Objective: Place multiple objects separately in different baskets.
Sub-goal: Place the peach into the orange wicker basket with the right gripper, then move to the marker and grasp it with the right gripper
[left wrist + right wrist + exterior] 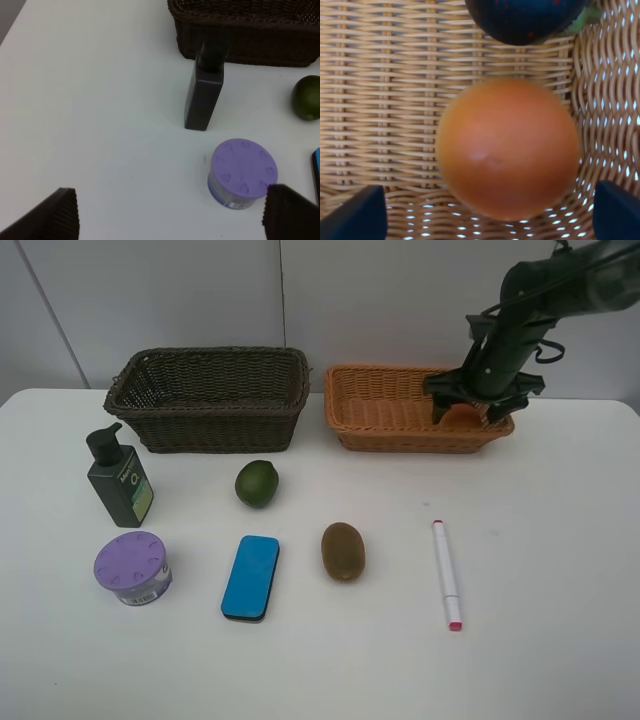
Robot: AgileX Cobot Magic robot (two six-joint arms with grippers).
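Our 2 right fingers (355,215) stand apart, astride the peach (507,147) without touching it.

It rests on the floor of the light orange basket (400,440), beside the mangosteen (525,17). We judge the peach soft and easily bruised. Our left fingers (50,217) gape over the tabletop (100,100) near the purple-lidded tub (243,172). We judge it light and stiff, its lid slick, best pinched across the round wall. The kiwi (343,550) and lime (256,483) lie farther off.

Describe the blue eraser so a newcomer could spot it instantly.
On the white table, look in front of the dark brown basket, in the near row. Between the purple-lidded tub and the brown kiwi lies the blue eraser, the only flat, blue, rectangular thing.
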